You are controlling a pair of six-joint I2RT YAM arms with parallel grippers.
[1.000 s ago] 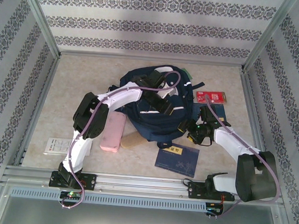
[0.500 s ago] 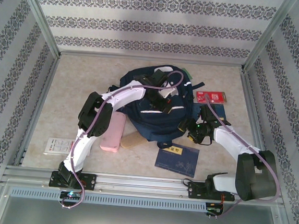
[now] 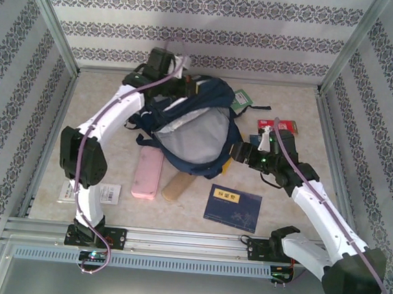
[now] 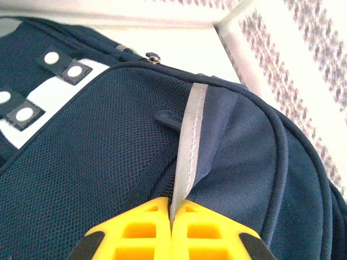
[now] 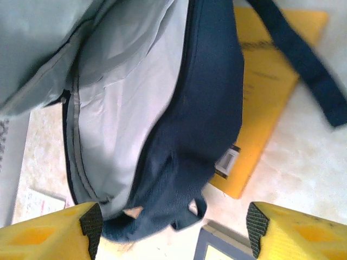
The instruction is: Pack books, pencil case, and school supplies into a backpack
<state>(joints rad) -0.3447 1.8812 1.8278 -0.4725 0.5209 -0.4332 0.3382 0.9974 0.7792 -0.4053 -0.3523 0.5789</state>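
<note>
The navy backpack (image 3: 222, 94) lies open at the table's middle, its grey lining (image 3: 194, 136) facing up. At the back, my left gripper (image 3: 183, 76) holds its top raised, shut on a grey strip (image 4: 190, 135) of the backpack (image 4: 97, 162). My right gripper (image 3: 236, 152) is open at the bag's right rim, and the bag's dark lower edge (image 5: 184, 179) lies between its fingers (image 5: 255, 222). An orange-yellow book (image 3: 174, 185) (image 5: 265, 81) pokes out from under the bag. A navy book (image 3: 233, 207) lies in front. The pink pencil case (image 3: 147, 172) lies to the left.
A red booklet (image 3: 284, 125) and a green booklet (image 3: 240, 100) lie right of the bag, near the back. A white packet (image 3: 110, 193) sits at the front left behind my left arm. Patterned walls and metal posts close in the table.
The left arm has swung to the back, pulling the backpack's top up so the grey lining shows. The right arm has raised its gripper, which is still near the bag's right rim.
</note>
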